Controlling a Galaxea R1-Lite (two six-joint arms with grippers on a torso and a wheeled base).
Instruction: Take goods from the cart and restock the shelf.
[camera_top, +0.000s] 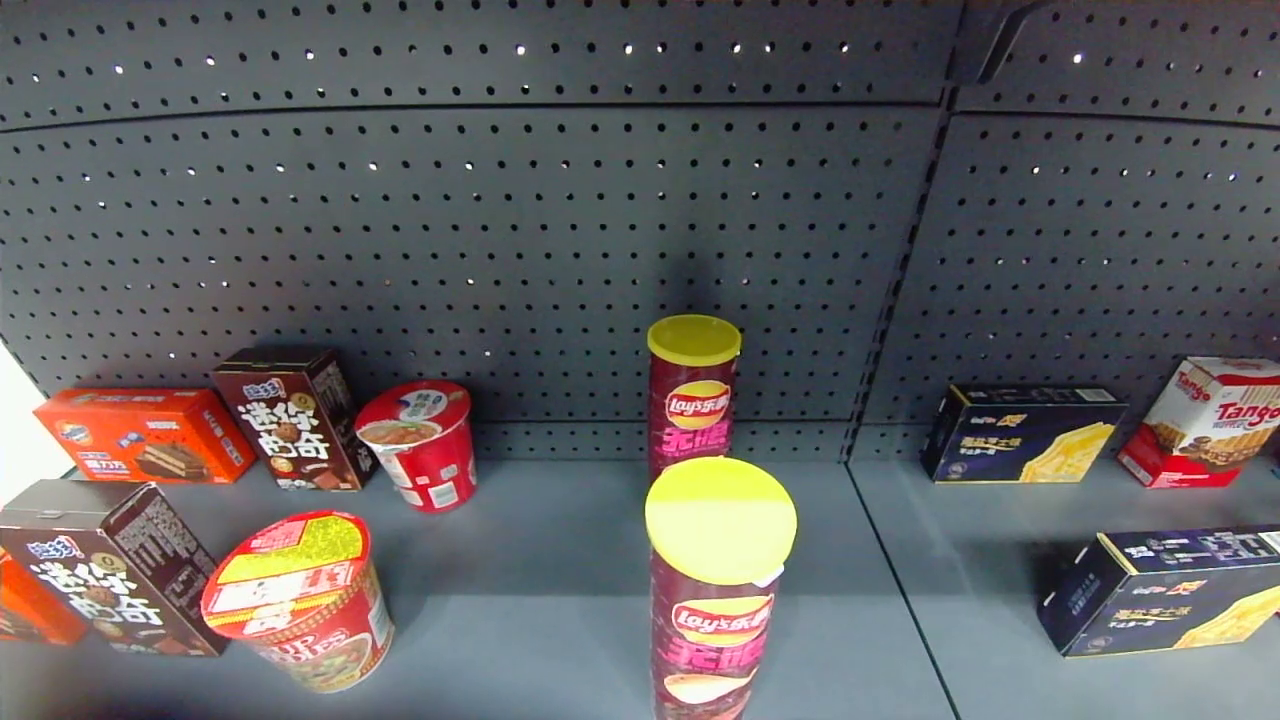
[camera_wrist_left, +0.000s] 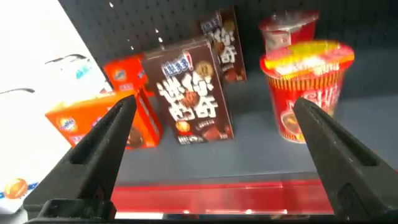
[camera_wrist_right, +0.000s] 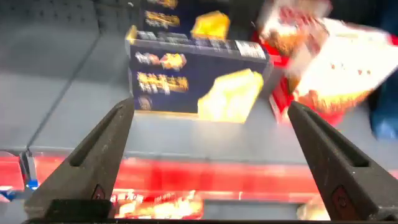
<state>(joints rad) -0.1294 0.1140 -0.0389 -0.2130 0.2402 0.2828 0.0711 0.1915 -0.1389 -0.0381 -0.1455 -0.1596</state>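
We see the left end effector (camera_wrist_left: 214, 104) with its two black fingers spread apart and nothing between them, facing the left end of the grey metal shelf (camera_top: 560, 560). There an orange cardboard box (camera_top: 145, 435) lies against the perforated back panel (camera_top: 500, 230). A brown cardboard biscuit box (camera_top: 295, 415) stands just beside it, then a small red noodle cup (camera_top: 425, 445). Near the front edge sit a second brown cardboard box (camera_top: 105, 570) and a large red noodle cup with a yellow lid (camera_top: 300, 600). At the middle, a tall maroon crisp tube with a yellow plastic lid (camera_top: 692, 400) stands by the back panel, with a second maroon crisp tube (camera_top: 718, 620) at the front edge. Towards the right end lie a dark blue flat box (camera_top: 1020, 435), a red-and-white wafer box (camera_top: 1205, 420) and a second dark blue box (camera_top: 1160, 590). The right end effector (camera_wrist_right: 211, 107) is likewise spread wide, holding nothing
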